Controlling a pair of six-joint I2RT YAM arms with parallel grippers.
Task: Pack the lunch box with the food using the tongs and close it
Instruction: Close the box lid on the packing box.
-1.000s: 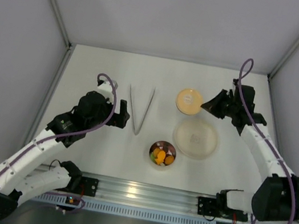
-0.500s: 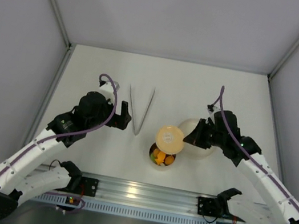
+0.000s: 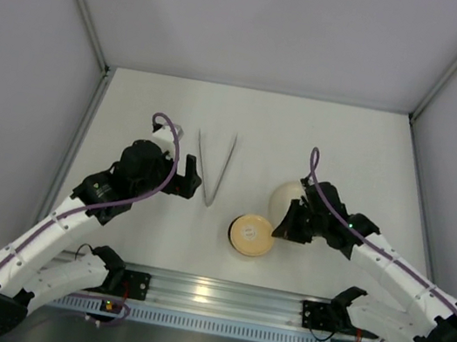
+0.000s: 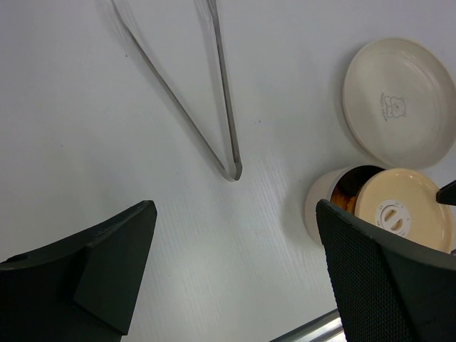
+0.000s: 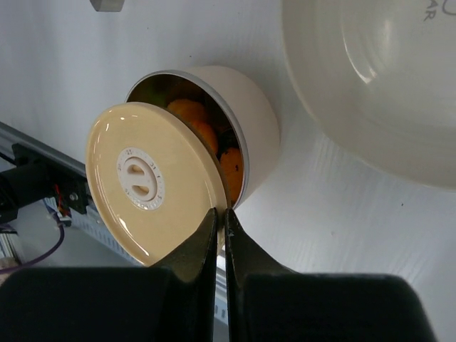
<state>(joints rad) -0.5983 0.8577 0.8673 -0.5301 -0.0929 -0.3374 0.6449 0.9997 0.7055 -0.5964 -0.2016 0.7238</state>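
The lunch box (image 5: 253, 135) stands near the front middle of the table, holding orange food (image 5: 229, 169) and other pieces. My right gripper (image 5: 219, 214) is shut on the rim of its round tan lid (image 3: 252, 234), which hangs just over the box and covers it from above. In the right wrist view the lid (image 5: 149, 189) is tilted, leaving the food in sight. The tongs (image 3: 213, 167) lie flat on the table, their joined end toward the front. My left gripper (image 3: 185, 178) stands open beside them, holding nothing, its fingers (image 4: 107, 263) wide apart.
A wide pale cream plate (image 3: 287, 197) sits just behind the right gripper, partly hidden by the arm, and shows in the left wrist view as the plate (image 4: 399, 100). A metal rail (image 3: 207, 291) runs along the table's front edge. Grey walls close in the table.
My right arm carried the lid from the back right of the table forward and left, down over the lunch box. The left arm and tongs stayed still.
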